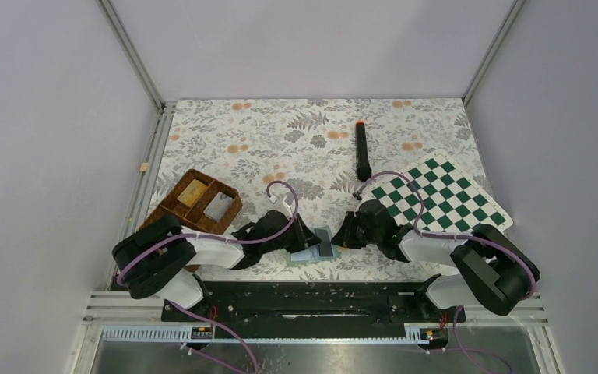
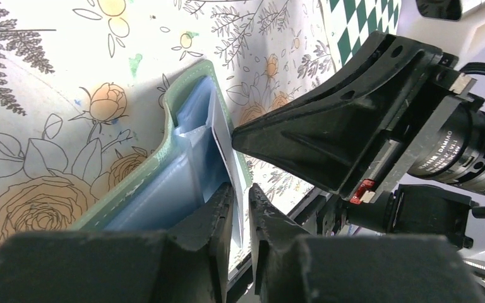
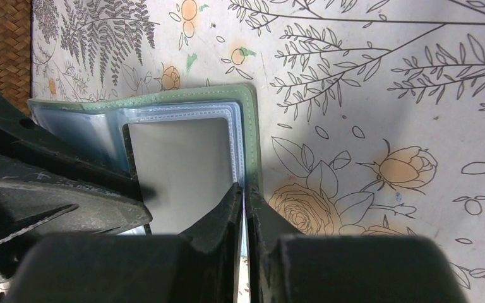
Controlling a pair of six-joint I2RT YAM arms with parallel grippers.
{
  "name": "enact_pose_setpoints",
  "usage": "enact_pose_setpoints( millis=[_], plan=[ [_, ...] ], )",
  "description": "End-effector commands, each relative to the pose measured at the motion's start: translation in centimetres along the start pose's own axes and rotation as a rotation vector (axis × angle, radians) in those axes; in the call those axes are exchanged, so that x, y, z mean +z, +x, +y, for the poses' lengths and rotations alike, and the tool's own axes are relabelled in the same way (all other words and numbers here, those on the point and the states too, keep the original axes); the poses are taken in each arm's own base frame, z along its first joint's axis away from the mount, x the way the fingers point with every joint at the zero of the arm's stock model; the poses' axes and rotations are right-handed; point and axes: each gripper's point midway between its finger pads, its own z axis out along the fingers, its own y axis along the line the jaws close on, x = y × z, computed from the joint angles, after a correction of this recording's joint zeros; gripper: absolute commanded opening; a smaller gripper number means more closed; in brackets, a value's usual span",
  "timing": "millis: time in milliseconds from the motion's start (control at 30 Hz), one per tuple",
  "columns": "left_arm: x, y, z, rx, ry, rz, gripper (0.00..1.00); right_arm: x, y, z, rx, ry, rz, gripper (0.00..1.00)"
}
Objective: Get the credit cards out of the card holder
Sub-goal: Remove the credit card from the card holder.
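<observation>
The sage-green card holder (image 1: 308,254) lies open near the table's front edge, between both grippers. In the right wrist view a grey credit card (image 3: 177,170) sits in a clear sleeve of the card holder (image 3: 250,120). My right gripper (image 3: 244,197) is shut on the holder's right edge, on the sleeves only. In the left wrist view the holder (image 2: 183,88) shows blue inner panels, and a thin card edge (image 2: 226,154) runs between the fingers of my left gripper (image 2: 241,203). Those jaws stand narrowly apart, with a slit still showing beside the card. The right gripper's black finger (image 2: 328,136) reaches in from the right.
A brown wicker tray (image 1: 173,204) with a yellowish block (image 1: 195,191) stands at the left. A green-and-white chessboard (image 1: 436,199) lies at the right, and a black marker with an orange tip (image 1: 362,149) lies behind it. The black base rail (image 1: 304,300) runs just in front.
</observation>
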Motion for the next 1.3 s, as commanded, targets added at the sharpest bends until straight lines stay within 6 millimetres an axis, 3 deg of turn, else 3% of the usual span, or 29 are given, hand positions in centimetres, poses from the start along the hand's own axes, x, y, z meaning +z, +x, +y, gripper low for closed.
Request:
enact_pose_setpoints(
  millis=[0, 100, 267, 567, 700, 800, 1000, 1267],
  plan=[
    [0.5, -0.4, -1.7, 0.016, 0.050, -0.007, 0.13, -0.3, 3.4, -1.4, 0.027, 0.030, 0.125, 0.11],
    [0.4, -0.3, -1.2, 0.015, 0.028, -0.008, 0.00, -0.4, 3.3, -1.3, 0.026, 0.033, 0.121, 0.11],
    [-0.1, -0.2, -0.3, 0.026, -0.009, -0.003, 0.00, -0.6, 2.7, -1.0, 0.016, 0.036, 0.103, 0.14],
    [-2.0, -0.5, -1.2, 0.141, 0.080, -0.009, 0.00, -3.0, -0.6, 2.5, -0.092, -0.061, -0.008, 0.56],
    [-2.7, -0.6, -1.9, 0.166, 0.131, -0.025, 0.00, -2.8, -0.9, 3.6, -0.110, -0.117, 0.007, 0.65],
    [-3.1, -0.5, -2.3, 0.162, 0.174, -0.034, 0.00, -2.6, -1.1, 4.6, -0.110, -0.171, 0.004, 0.66],
    [-3.3, -0.6, -1.9, 0.128, 0.205, -0.034, 0.00, -3.5, -1.6, 5.3, -0.119, -0.211, -0.035, 0.55],
    [-3.7, -0.9, -2.6, -0.015, 0.339, -0.005, 0.00, -4.7, -1.7, 7.2, -0.085, -0.307, -0.054, 0.56]
  ],
)
